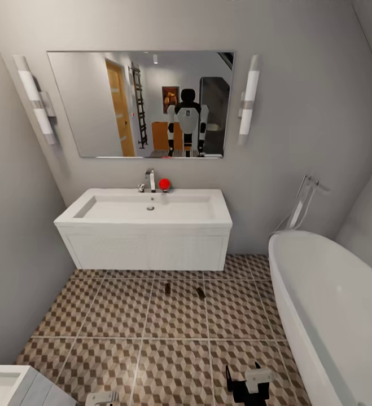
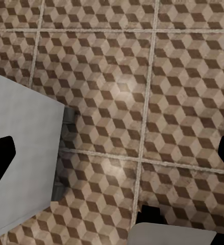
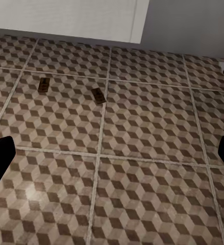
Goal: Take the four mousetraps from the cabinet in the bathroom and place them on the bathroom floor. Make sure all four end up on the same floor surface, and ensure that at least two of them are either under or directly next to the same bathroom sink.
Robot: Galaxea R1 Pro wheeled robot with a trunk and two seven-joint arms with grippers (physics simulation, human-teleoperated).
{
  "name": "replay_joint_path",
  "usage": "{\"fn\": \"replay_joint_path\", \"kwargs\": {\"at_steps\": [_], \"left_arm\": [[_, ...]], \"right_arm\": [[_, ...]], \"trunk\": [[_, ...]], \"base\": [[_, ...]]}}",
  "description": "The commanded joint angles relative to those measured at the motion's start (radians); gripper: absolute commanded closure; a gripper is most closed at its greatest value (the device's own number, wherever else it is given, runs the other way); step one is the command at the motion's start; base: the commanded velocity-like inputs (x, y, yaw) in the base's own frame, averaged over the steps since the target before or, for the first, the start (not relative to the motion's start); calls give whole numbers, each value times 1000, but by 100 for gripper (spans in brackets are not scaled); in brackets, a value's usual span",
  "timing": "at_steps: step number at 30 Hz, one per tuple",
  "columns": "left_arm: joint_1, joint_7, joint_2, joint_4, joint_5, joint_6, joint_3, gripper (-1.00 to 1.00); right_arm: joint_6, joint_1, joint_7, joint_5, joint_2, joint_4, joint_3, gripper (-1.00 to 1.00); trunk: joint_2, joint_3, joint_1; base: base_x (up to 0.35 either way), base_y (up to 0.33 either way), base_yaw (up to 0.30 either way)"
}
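Observation:
Two mousetraps lie on the cube-patterned bathroom floor (image 1: 174, 332) just in front of the bathroom sink (image 1: 146, 211): one mousetrap (image 1: 167, 288) on the left, the other mousetrap (image 1: 200, 292) to its right. The right wrist view shows the same pair, the left mousetrap (image 3: 43, 84) and the right mousetrap (image 3: 98, 95), well ahead of my right gripper (image 3: 112, 158), which is open and empty. That right gripper (image 1: 246, 385) hangs low over the tiles near the tub. My left gripper (image 2: 112, 158) is open over bare tiles. The cabinet is out of direct view.
A white oval bathtub (image 1: 332, 304) fills the right side. A low white tray-topped unit (image 1: 5, 386) stands at the near left and shows beside my left gripper as a white unit (image 2: 20, 158). A mirror (image 1: 140, 104) hangs above the sink; a red object (image 1: 164, 184) sits by the tap.

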Motion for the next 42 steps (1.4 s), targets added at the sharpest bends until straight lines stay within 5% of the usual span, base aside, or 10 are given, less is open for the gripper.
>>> {"fn": "replay_joint_path", "kwargs": {"at_steps": [1,42], "left_arm": [[-1,5,0,-1,6,-2,-9,-100],[-1,4,-1,-1,6,-2,-11,-100]], "right_arm": [[-1,-1,-10,2,0,1,8,-100],[-1,-1,-10,2,0,1,8,-100]], "trunk": [[-2,0,1],[-2,64,1]], "base": [[0,0,0],[0,0,0]]}}
